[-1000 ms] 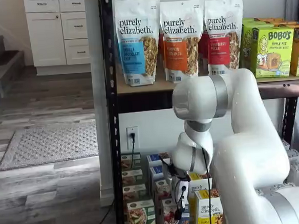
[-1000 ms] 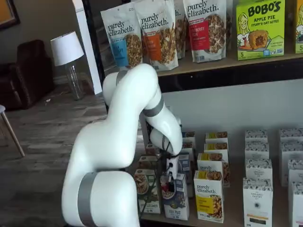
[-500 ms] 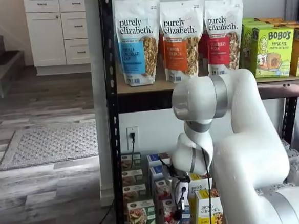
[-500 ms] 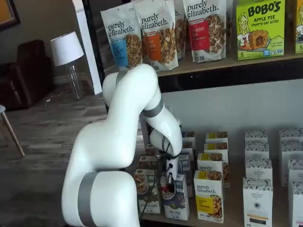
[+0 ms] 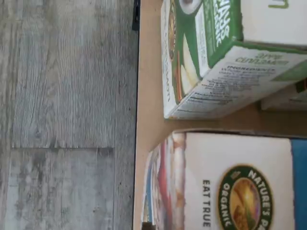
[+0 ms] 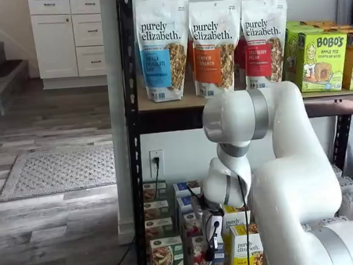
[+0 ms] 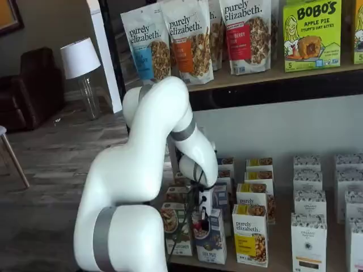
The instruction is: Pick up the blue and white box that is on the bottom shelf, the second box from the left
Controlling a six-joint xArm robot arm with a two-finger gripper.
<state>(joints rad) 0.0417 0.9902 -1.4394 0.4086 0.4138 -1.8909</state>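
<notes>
The wrist view looks down on the white-topped Nature's Path carton (image 5: 240, 187), the blue and white box, standing at the front edge of the bottom shelf (image 5: 146, 86) with grey plank floor (image 5: 62, 110) beyond; a green carton (image 5: 220, 57) stands just beside it, a narrow strip of shelf board between them. In a shelf view the gripper (image 6: 212, 242) hangs low over the front blue and white box (image 6: 200, 258), between the green carton (image 6: 166, 256) on the left and a yellow purely elizabeth carton (image 6: 248, 252) on the right. In a shelf view the gripper (image 7: 202, 218) overlaps that box's (image 7: 211, 241) top; whether its fingers are parted or clenched cannot be told.
</notes>
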